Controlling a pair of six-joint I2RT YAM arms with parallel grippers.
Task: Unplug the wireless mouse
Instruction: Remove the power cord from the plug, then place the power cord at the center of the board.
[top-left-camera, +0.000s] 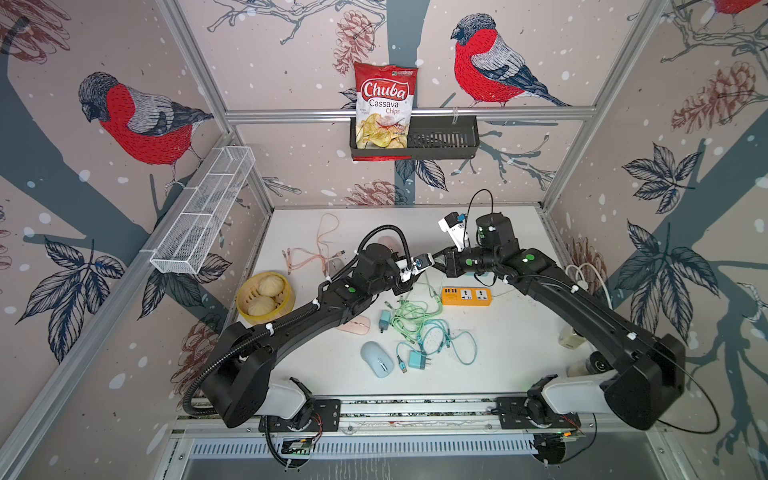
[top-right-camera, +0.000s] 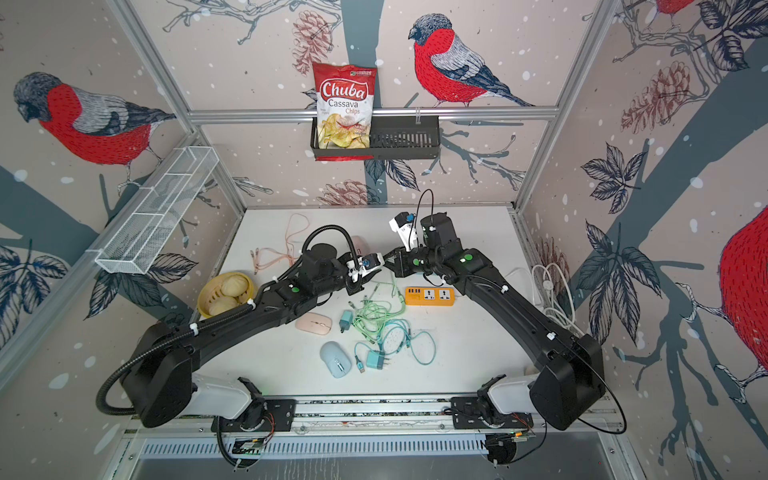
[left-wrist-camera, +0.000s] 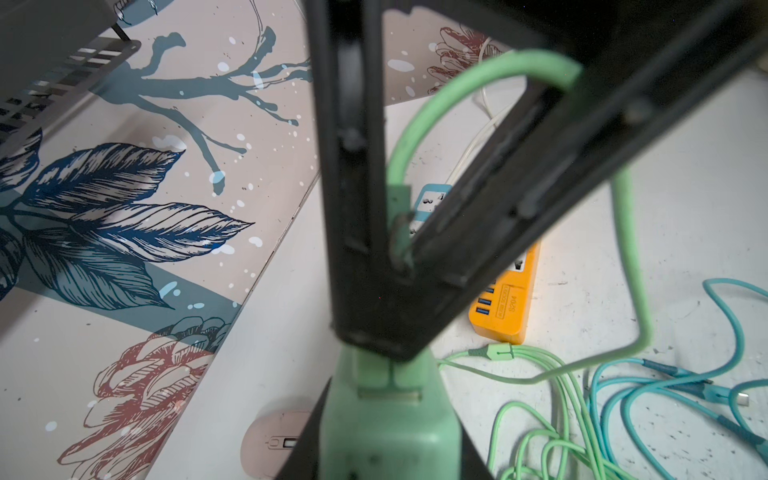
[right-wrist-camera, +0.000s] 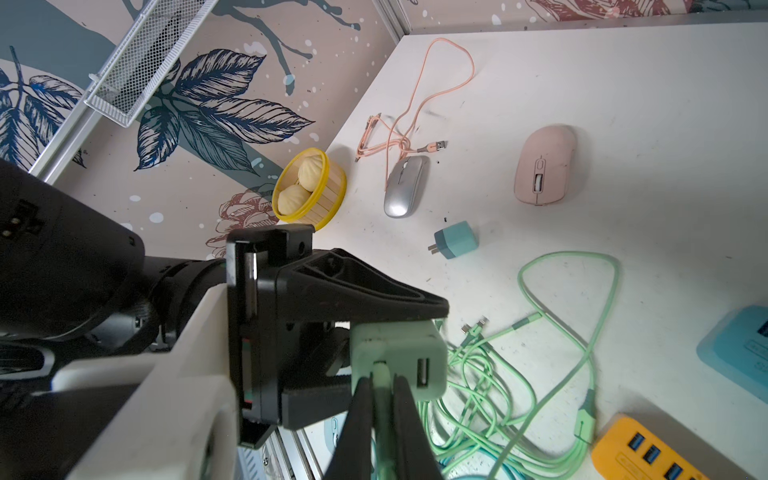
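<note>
Arms angled inward, left tool clamping green charger, right tool pinched on its cable

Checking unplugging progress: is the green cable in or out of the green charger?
In: the green cable enters one port of the green charger, the right pincer shut on it; the port beside it is empty.

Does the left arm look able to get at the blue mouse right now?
Probably not yet. The left gripper is shut on the green charger, whose cable the right gripper pinches. Nothing lies over the blue mouse, so the way looks free once the charger is let go.
</note>
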